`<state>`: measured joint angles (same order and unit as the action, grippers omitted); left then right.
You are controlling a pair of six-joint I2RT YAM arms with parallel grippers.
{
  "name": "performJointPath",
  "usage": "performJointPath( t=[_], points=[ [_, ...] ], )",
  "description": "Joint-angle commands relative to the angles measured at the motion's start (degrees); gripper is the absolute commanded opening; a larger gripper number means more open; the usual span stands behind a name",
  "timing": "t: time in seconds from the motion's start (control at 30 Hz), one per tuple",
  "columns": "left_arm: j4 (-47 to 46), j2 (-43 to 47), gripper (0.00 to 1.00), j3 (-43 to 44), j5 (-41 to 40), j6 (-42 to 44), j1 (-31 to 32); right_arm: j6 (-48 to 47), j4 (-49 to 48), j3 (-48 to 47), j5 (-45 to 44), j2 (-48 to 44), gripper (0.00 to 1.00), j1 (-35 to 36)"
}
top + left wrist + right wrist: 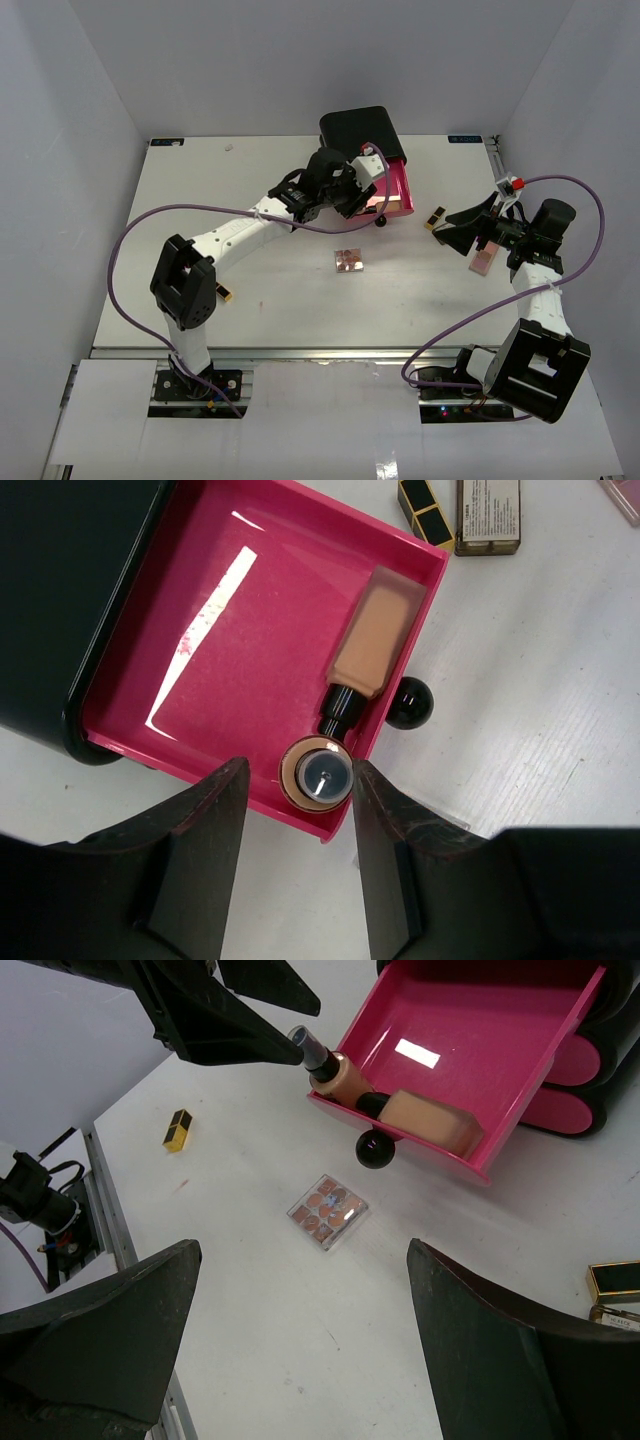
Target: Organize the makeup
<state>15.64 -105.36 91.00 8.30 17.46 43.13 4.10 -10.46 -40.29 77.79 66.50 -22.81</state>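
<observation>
I see my left gripper (298,766) parted around the small round tan bottle with a dark cap (316,773), upright in the glossy pink drawer's (250,630) corner. My right gripper (302,1248) gapes wide, and the square clear-cased pink-pan palette (327,1210) lies well beyond its fingertips (150,1310).

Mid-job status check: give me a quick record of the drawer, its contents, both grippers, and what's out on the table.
drawer: top pink drawer of the black box, open
in drawer: tan tube lying flat; small bottle in a front corner
left gripper: open, fingers either side of the small bottle, not clamping it
right gripper: open, empty, above the table
on table: palette; lipstick; black-and-gold case; pink compact
</observation>
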Motion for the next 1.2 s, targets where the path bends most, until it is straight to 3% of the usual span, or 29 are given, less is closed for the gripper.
performJointPath(
  t=[0.0, 0.6, 1.17],
  points=[
    [-0.5, -1.0, 0.52, 3.0, 1.5, -0.3, -0.2, 0.0, -1.6, 0.0, 1.4, 0.1, 0.90, -0.2],
    [-0.4, -3.9, 0.32, 7.4, -2.5, 0.1, -1.5, 0.1, -1.5, -0.1, 1.6, 0.0, 0.90, -0.3],
    [4.1, -13.4, 0.31, 19.9, 0.3, 0.2, -2.9, 0.0, -1.4, -0.2, 1.7, 0.2, 0.90, -0.5]
  ],
)
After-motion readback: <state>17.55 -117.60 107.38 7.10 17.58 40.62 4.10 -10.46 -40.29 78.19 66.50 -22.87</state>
